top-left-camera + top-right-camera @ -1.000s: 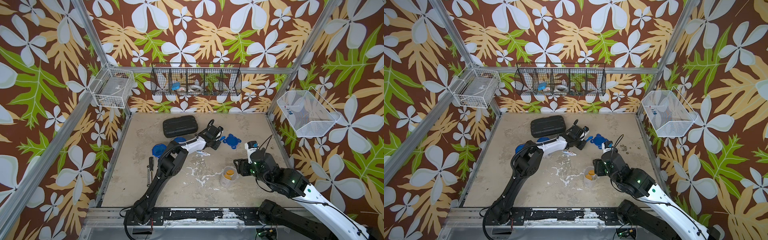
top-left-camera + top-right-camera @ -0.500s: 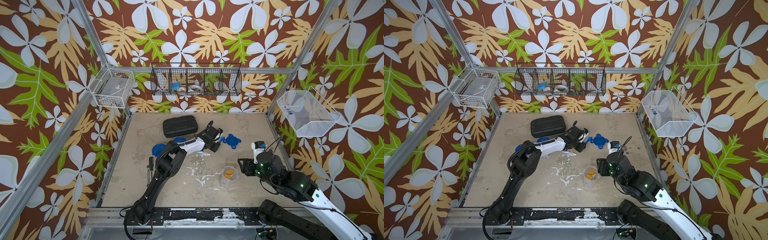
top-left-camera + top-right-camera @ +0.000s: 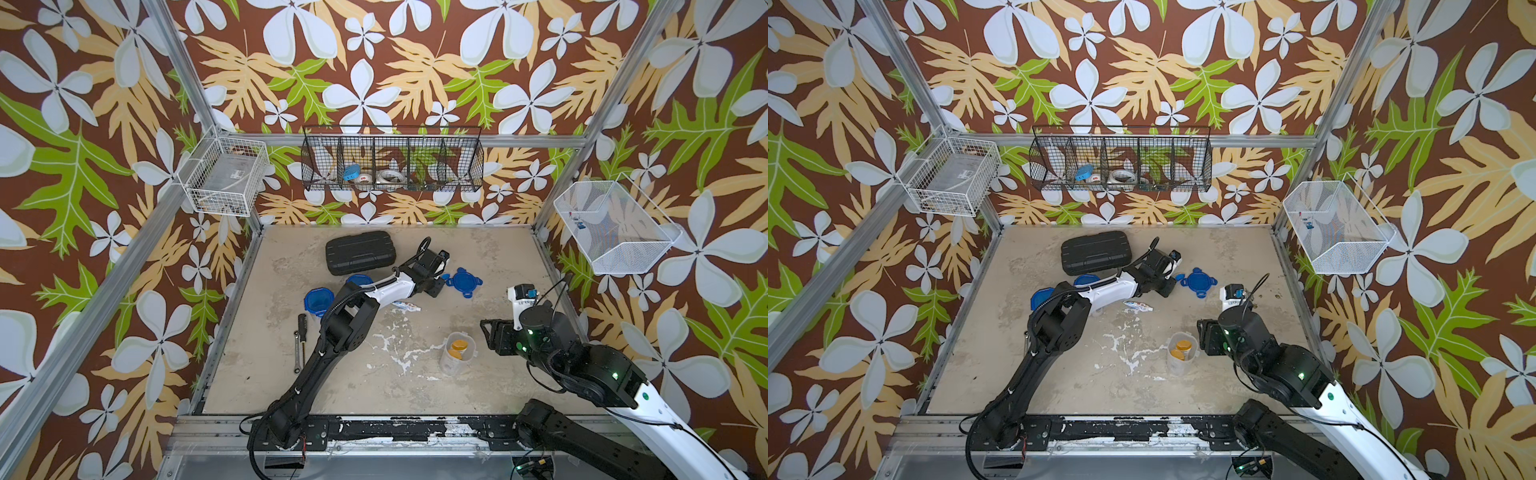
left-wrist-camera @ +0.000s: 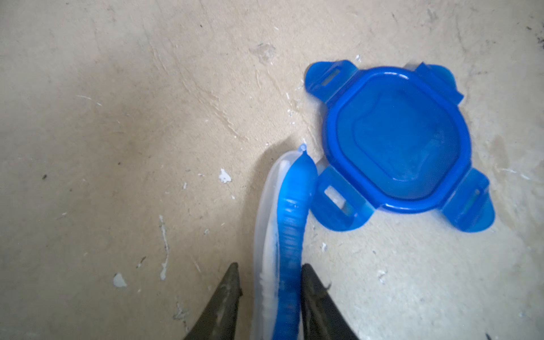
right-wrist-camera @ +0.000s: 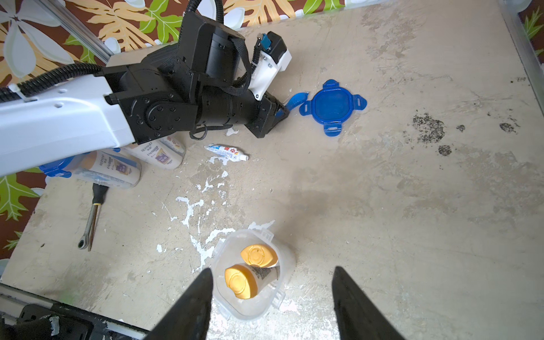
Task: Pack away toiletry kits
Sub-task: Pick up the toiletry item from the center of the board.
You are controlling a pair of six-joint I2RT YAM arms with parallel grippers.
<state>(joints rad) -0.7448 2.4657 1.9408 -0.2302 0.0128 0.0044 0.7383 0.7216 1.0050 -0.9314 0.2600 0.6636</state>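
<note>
toothbrush [image 4: 290, 223] still flat on the table [image 3: 374, 386], tip touching the loose blue lid [image 4: 397, 141]. L gripper [image 4: 270, 265] hasn't budged, arm stretched low, jaws either side of it, can't tell if pinched. R gripper [image 5: 272, 269] backed off a bit, jaws wide, empty, over the tumbler [image 3: 457, 353]. So pickup prob still pending.

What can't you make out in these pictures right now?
Blue plastic toothbrush: handle cut off by the left wrist view's edge; left pincer grip unclear.
Blue-lidded clear plastic tumbler: partly under the left arm in both top views.
Black wire basket: contents too small in both top views.
</note>
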